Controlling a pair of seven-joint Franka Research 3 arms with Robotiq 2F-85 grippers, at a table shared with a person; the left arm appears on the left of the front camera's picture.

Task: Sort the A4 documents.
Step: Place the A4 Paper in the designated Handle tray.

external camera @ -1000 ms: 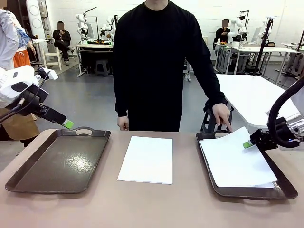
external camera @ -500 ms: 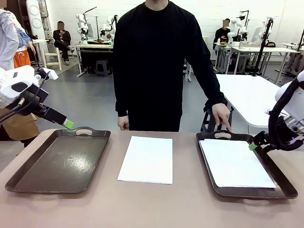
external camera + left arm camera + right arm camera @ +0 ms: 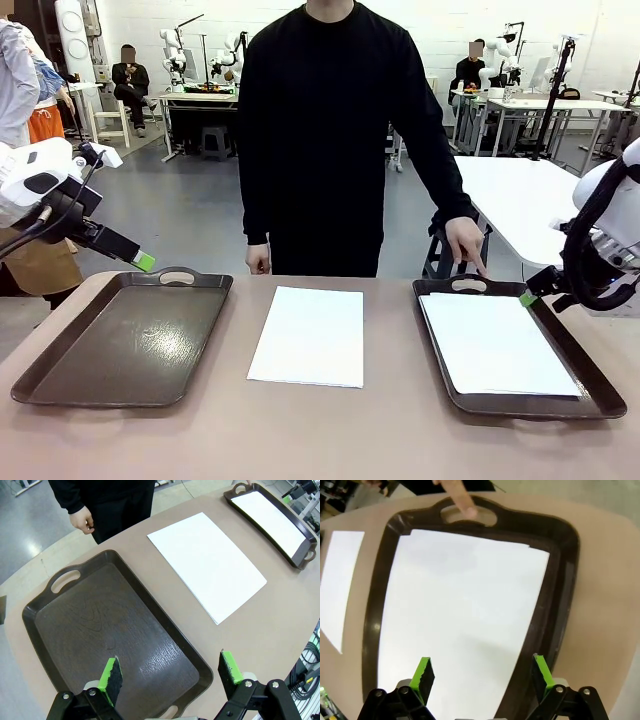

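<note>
One sheet filed, one waiting.

From the front, a thin white A4 sheet (image 3: 497, 343) lies flat in the right-hand dark brown handled tray (image 3: 595, 375). A person's hand (image 3: 466, 243) touches its far handle, probably steadying it. Another white paper sheet (image 3: 307, 335) lies on the tan bench (image 3: 320, 430) between the trays. The left wrist camera shows the left jaws spread and empty over the bare left-hand brown tray (image 3: 110, 630), likely ready to receive. The right wrist camera shows the right jaws spread, gripping nothing, above the filed sheet.

Left tray (image 3: 120, 345) unobstructed, person's hand (image 3: 466, 243) at right tray handle (image 3: 456, 286)
</note>
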